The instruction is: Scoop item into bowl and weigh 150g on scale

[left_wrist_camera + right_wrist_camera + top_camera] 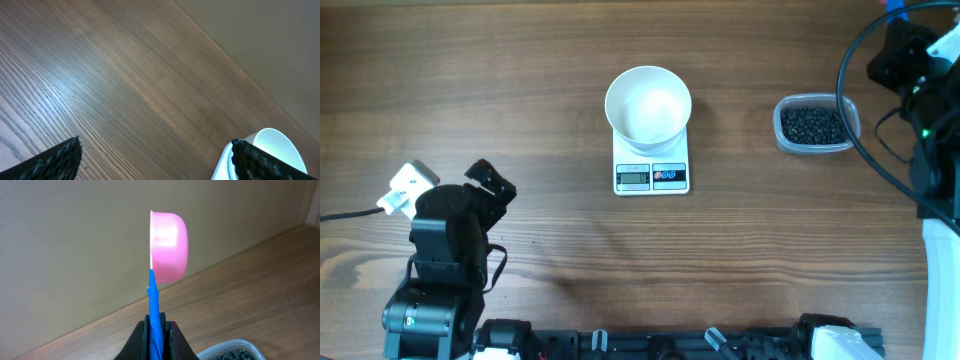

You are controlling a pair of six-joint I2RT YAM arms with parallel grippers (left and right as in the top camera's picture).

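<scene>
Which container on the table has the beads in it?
The clear tub right of the scale, filled with black beads. The white bowl on the scale looks empty.

A brown wood-grain table (520, 80) meets a plain beige wall (75, 240).

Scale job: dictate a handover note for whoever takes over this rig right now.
Left gripper open, idle over the table.
Right gripper shut on the scoop by its handle, cup turned on edge, raised near the tub.
Bowl sits empty on the scale; beans in the tub.
Done: scoop in hand, bowl placed.
Left: scoop beans into bowl to target weight.
</scene>
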